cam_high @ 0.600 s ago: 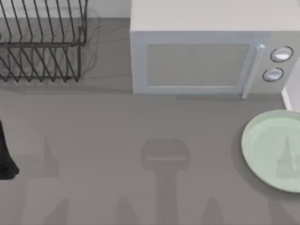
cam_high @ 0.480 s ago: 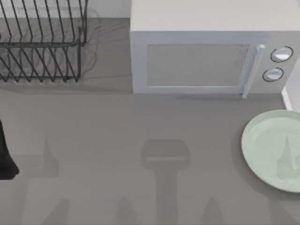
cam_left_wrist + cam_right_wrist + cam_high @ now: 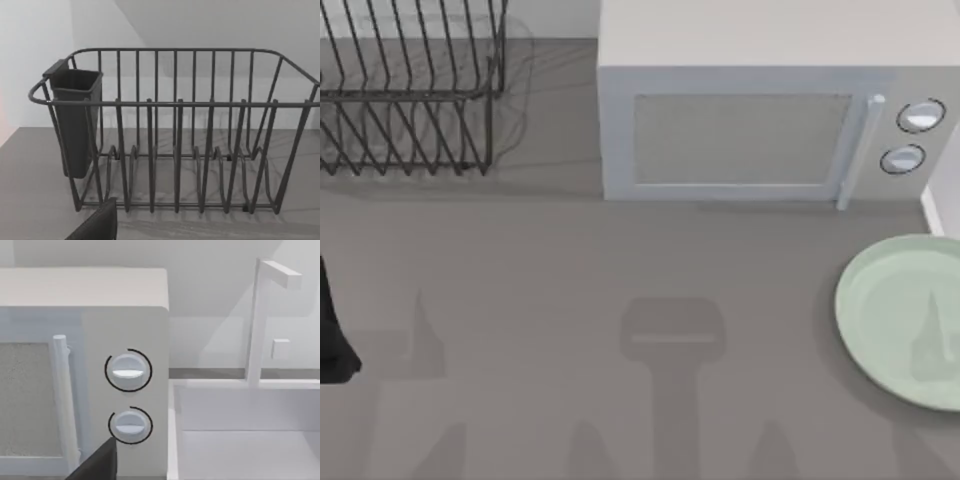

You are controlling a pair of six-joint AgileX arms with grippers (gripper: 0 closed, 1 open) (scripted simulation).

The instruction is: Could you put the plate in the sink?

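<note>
Jaws: state cannot be told, either gripper. Plate [image 3: 900,320]: flat on table [image 3: 570,280], right edge, near sink [image 3: 240,440].

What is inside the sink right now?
The sink shows bare white walls and floor, with a faucet standing at its back rim. Its nearest part is out of frame. The plate lies on the table.

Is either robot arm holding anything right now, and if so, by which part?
Nothing appears held. The plate lies flat on the table at its right edge, with no gripper touching it.
</note>
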